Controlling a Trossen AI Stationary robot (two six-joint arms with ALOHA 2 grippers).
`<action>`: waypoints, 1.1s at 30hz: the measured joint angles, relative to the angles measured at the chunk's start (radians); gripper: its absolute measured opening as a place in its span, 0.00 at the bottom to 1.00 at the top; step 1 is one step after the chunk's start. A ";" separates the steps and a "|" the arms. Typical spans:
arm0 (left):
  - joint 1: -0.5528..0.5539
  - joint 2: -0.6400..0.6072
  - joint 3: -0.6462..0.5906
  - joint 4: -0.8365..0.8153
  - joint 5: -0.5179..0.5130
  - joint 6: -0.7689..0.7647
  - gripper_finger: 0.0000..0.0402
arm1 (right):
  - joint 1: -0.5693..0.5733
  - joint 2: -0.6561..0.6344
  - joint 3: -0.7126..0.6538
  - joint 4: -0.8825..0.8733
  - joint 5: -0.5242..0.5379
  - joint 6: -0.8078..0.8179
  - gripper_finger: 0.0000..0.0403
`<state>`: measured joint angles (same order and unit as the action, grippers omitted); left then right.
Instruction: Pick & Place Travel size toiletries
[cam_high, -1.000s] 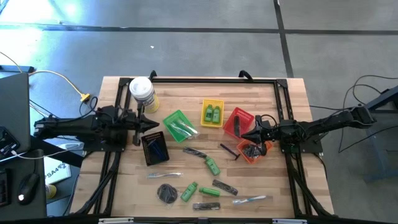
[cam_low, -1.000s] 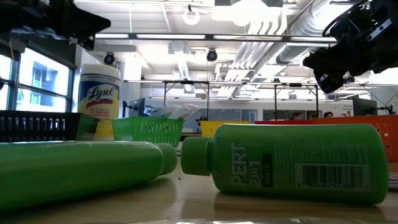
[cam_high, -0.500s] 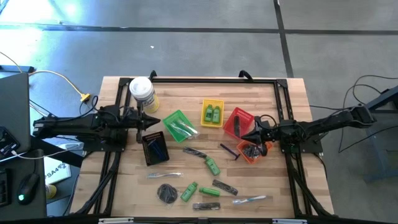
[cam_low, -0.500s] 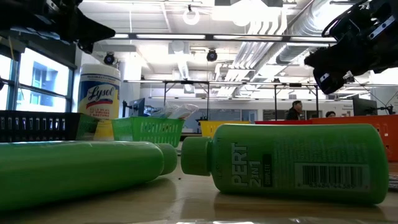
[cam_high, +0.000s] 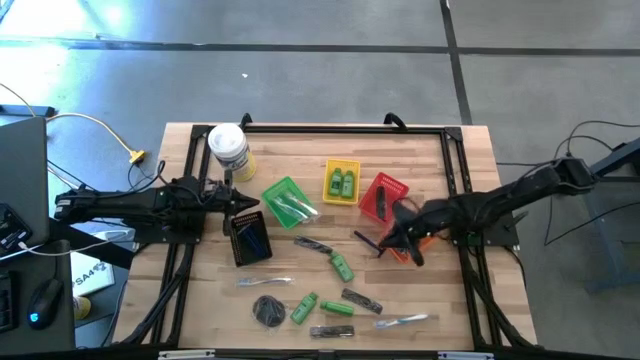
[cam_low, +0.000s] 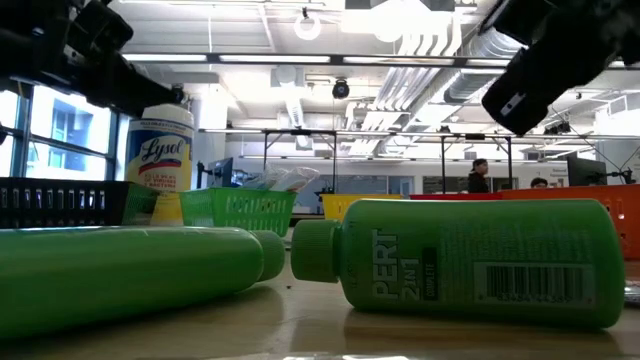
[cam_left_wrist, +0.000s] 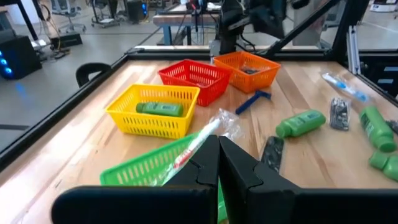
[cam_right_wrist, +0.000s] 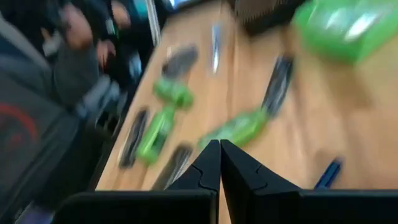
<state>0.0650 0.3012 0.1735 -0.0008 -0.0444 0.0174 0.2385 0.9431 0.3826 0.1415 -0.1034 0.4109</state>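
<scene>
Right claw (cam_high: 392, 243) clenched (empty) just beside razor (cam_high: 368, 243); left claw (cam_high: 252, 205) clenched near black basket (cam_high: 248, 238).

overhead looking down, table-level close, two wrist views

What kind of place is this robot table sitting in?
Probably a robotics lab or workshop in an industrial hall: exposed ducts and strip lights overhead, a bare concrete floor, and more framed workbenches beyond the table.

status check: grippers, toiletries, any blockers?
Left gripper shut, empty, beside green basket. Right gripper shut, empty, above razor by orange basket. Loose toiletries unpicked. No blockers visible.
</scene>
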 joint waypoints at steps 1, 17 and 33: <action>0.000 0.000 -0.003 0.002 0.000 0.000 0.00 | 0.023 0.038 0.050 -0.067 0.000 0.019 0.01; 0.000 0.000 -0.004 -0.002 0.008 -0.022 0.00 | 0.231 0.685 0.570 -0.371 -0.142 0.317 0.03; 0.000 0.000 -0.004 -0.001 0.008 0.030 0.00 | 0.261 0.916 0.706 -0.487 -0.151 0.503 0.65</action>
<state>0.0647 0.3016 0.1692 -0.0013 -0.0368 0.0474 0.4999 1.8593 1.0890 -0.3456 -0.2540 0.9134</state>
